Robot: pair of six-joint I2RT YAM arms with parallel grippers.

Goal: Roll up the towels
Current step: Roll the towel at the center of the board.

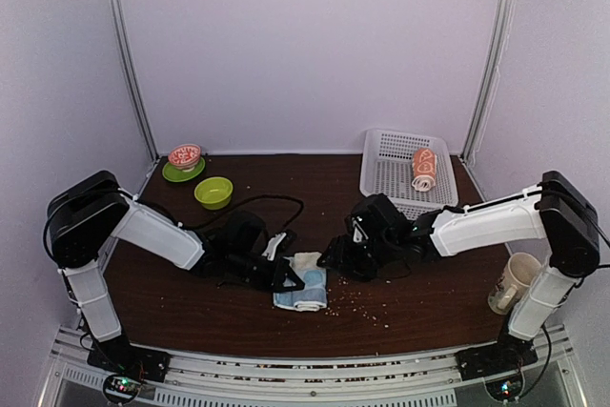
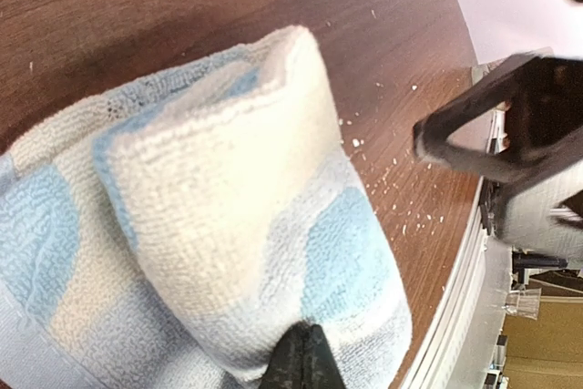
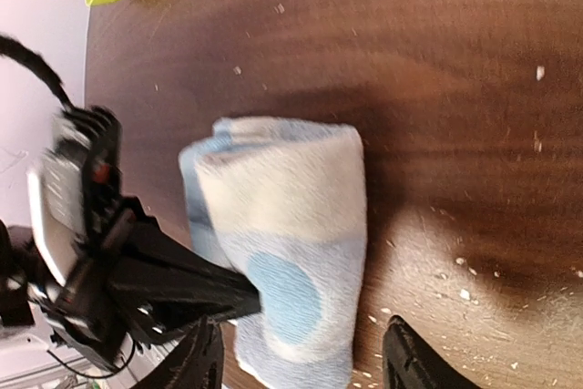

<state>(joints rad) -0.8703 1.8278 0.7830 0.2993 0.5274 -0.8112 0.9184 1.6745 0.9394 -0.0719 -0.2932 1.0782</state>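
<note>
With the orange towel rolled in the basket, only the blue towel remains, partly rolled mid-worktop (left hand pinching its edge, right hand spread wide alongside).

Towel front-centre on table; second towel in basket, rear right.

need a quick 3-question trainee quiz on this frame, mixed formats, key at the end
1. True or false: the rolled orange printed towel lies in the white plastic basket.
2. The right gripper is: A open, B shut on cloth, C out of view.
3. Fill in: the light-blue dotted towel lies ___ the left gripper and the right gripper.
Key: 1 true; 2 A; 3 between.
</note>
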